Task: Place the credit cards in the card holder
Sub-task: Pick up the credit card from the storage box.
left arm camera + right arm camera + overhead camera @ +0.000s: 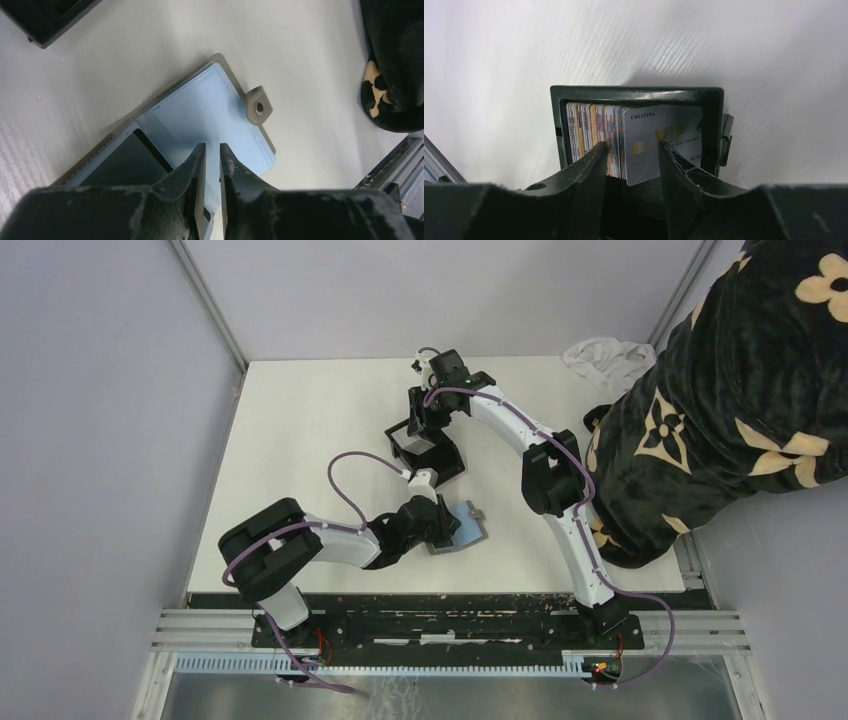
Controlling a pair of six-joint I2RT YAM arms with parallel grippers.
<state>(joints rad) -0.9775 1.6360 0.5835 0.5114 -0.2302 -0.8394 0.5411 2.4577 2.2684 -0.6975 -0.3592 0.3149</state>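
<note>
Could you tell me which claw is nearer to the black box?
Right. The right claw straddles the cards in the black box; left claw pinches the blue wallet nearby.

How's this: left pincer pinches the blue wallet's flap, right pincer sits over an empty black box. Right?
One thing's wrong: the black box isn't empty. The right wrist view shows a stack of cards in it, a white VIP card at the front, the right pincer open over them. The left pincer does pinch the blue wallet's flap.
</note>
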